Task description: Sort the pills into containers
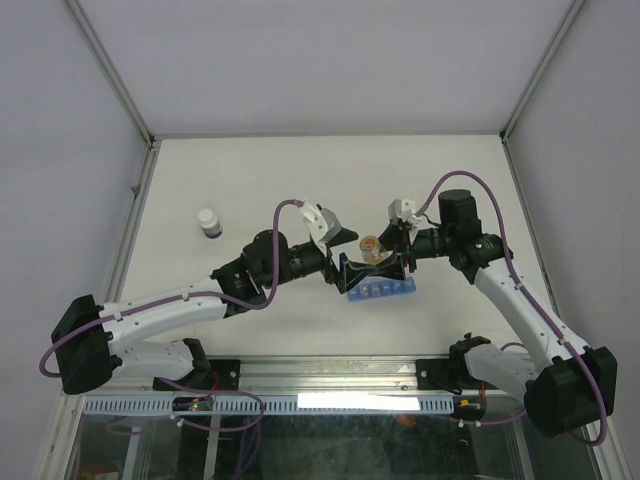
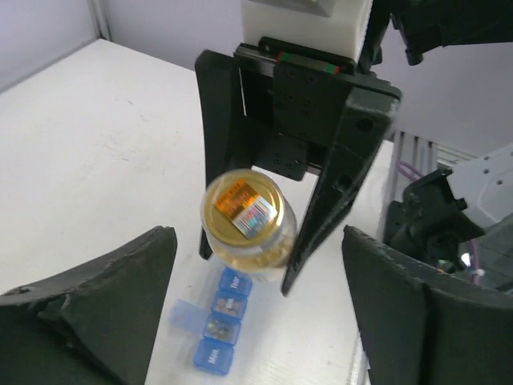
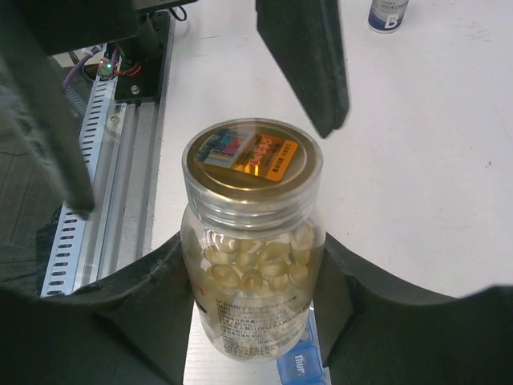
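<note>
Blue translucent plastic marks the pill organiser, a narrow strip of small square compartments lying flat on the white table in front of my two bases, directly below the point where my grippers meet. One lid flap on the strip stands open to the side; the others that I can see are down, and the right wrist view shows one of them lettered "Thur". My right gripper is clamped on a clear pill bottle, one finger pressed against each side of the body, and holds it over the far end of the organiser. The bottle's base does not touch the strip. The bottle is about half full of pale yellow pills, all of them inside the glass. A gold-coloured seal with an orange and blue printed sticker covers the mouth, and the threaded neck shows beneath it. The sealed mouth is turned toward my left gripper, which faces it at close range with its fingers spread wider than the bottle and nothing held between them. In the right wrist view these fingers stand to either side of the sealed top and clear of it. A small white bottle with a dark band stands upright on the far left of the table, well apart from both arms and from the organiser.
</note>
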Robot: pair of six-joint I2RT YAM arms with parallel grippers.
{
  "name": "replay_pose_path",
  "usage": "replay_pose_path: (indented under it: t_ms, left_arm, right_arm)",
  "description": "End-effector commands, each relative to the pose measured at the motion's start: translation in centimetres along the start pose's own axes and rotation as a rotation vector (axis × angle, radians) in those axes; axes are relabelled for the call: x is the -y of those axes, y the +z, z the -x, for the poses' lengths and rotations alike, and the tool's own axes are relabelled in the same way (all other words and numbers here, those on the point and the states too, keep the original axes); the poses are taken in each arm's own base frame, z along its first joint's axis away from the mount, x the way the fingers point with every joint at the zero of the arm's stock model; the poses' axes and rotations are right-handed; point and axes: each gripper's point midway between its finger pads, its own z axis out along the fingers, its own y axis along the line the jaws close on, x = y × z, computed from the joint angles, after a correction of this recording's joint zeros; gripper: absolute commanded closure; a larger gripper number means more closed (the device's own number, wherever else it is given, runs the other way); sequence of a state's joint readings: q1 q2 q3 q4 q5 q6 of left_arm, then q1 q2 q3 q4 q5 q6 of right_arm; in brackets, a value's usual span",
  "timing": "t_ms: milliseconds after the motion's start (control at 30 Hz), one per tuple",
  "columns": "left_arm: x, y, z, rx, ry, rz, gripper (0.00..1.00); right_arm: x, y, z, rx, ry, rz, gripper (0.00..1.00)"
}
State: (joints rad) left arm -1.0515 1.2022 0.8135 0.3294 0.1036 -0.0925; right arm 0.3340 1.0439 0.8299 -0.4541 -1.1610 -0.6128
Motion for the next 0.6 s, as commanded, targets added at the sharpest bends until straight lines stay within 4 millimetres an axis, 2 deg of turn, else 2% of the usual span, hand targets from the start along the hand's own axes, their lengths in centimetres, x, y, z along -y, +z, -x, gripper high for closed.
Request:
replay_pose_path:
  t_ms: [0, 133, 300, 400, 567]
  left_arm:
    - [0.8, -1.8, 3.9, 0.154, -0.022, -0.022, 0.04]
    - [0.1, -2.6, 4.7, 0.205, -0.089, 0.03, 0.01]
    - [-0.1, -1.8, 4.6, 0.183, -0.136, 0.045, 0.01]
    - [-0.4, -0.7, 4.2, 0.144, -0.151, 0.06, 0.05]
    - [-0.5, 0.7, 3.3, 0.091, -0.161, 0.064, 0.19]
  right_arm:
    - [0.3, -0.5, 1.6, 0.027, -0.032, -0.016, 1.0]
    - [0.3, -0.5, 1.5, 0.028, -0.031, -0.014, 1.0]
    - [0.3, -0.5, 1.5, 0.027, -0.03, -0.015, 1.0]
    - [0.3, -0.5, 1.5, 0.028, -0.03, -0.016, 1.0]
    - [0.3, -0.5, 1.5, 0.027, -0.029, -0.017, 1.0]
